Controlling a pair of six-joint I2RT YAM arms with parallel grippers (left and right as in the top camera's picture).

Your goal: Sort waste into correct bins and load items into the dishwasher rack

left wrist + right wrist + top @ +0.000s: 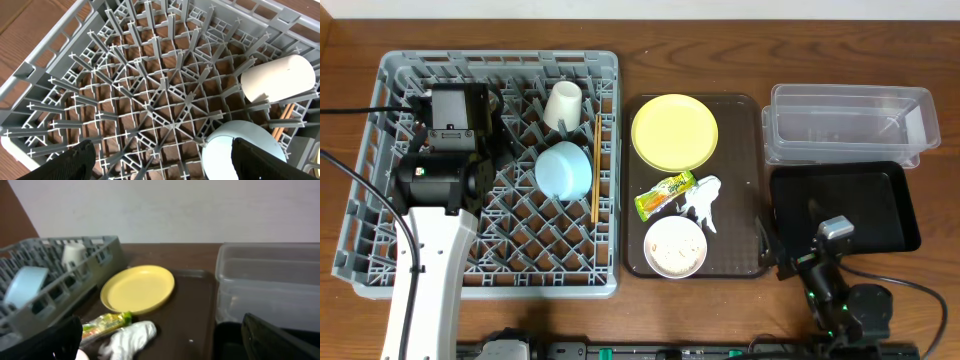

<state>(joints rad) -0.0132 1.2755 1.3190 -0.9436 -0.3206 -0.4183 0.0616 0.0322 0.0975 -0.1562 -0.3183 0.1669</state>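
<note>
Rack: the dishwasher rack (540, 250) fills the 9 o'clock side of the table; three pieces are in it
Loaded: cream cup (563, 103) tilted among the pegs at the rack's 1 o'clock; light blue bowl (564, 168) just at the cup's 6 o'clock; wooden chopsticks (596, 165) lying along the bowl's 3 o'clock side
Still to load: yellow plate (674, 131) sits at the 12 o'clock end of the brown serving tray (740, 190); small white bowl (648, 238) waits at the 6 o'clock end
Waste: snack wrapper (665, 194) and white tissue (703, 200) lie touching between plate and bowl; pale crumbs (675, 252) are in the small bowl; none of it is binned
Bins: clear tub (840, 115) at the table's 2 o'clock; black tray (860, 200) just at its 6 o'clock; nothing shows in either
Left gripper (160, 160): over the rack's 10 o'clock part, jaws spread wide, nothing between them
Right gripper (170, 345): low at the table's 5 o'clock beside the black tray, jaws fully apart, holding nothing, looking toward the plate
Score: by my reckoning three of five dishes are racked; the plate and small bowl remain, and the waste sorting has not begun
</note>
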